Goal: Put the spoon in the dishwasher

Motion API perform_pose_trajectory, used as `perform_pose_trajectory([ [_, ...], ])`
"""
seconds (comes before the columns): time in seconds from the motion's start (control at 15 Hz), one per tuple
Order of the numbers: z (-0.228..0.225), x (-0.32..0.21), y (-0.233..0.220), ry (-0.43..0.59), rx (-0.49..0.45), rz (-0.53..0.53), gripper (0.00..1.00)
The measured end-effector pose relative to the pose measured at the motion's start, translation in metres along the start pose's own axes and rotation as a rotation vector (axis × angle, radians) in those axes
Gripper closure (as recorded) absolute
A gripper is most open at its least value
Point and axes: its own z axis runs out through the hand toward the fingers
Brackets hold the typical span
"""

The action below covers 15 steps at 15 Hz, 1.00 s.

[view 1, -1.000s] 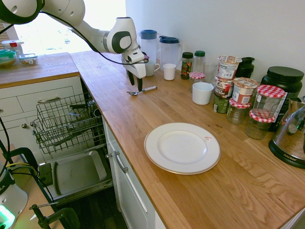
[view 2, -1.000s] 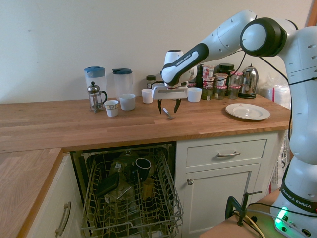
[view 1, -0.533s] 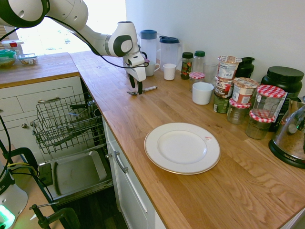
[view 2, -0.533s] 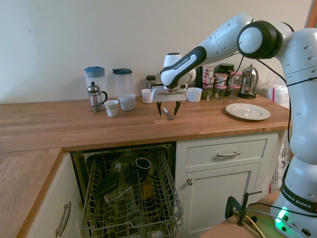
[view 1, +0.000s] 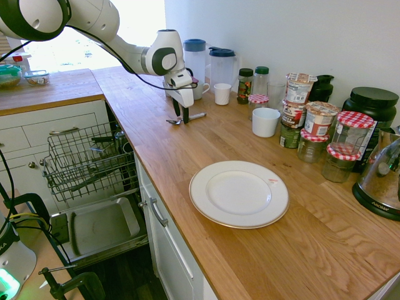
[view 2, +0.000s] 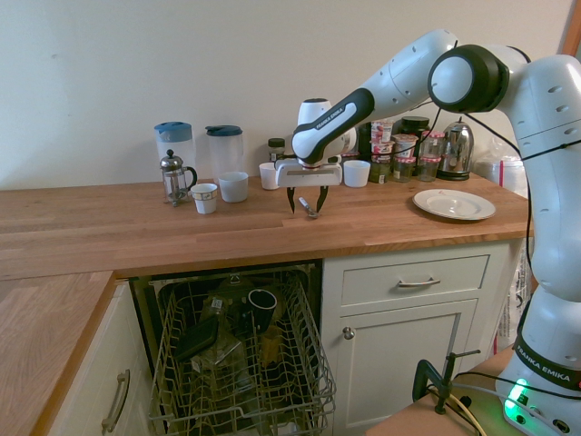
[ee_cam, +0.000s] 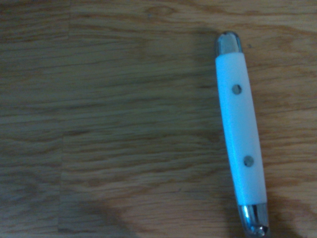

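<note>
Silver spoon (view 1: 186, 117), upper centre-left on the wooden counter (view 1: 250, 144): I had the gripper (view 2: 309, 205) spread wide astride it, evidently for pickup.

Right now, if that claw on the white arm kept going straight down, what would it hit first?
Most likely the slim silver spoon with a white handle, lying on the wooden countertop between the open gripper's jaws.

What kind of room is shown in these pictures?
Most likely a home kitchen. A wooden worktop runs over white cabinets, an open dishwasher holds crockery in its wire rack, and jars, jugs and a plate stand on the counter.
</note>
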Motion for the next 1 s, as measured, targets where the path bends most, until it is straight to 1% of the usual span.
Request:
perform_pose_trajectory([
  [0.47,0.001,0.006,-0.001,-0.01,-0.005,0.012,1.0],
  [1.0,0.0,0.024,0.008,-0.082,-0.005,-0.013,1.0],
])
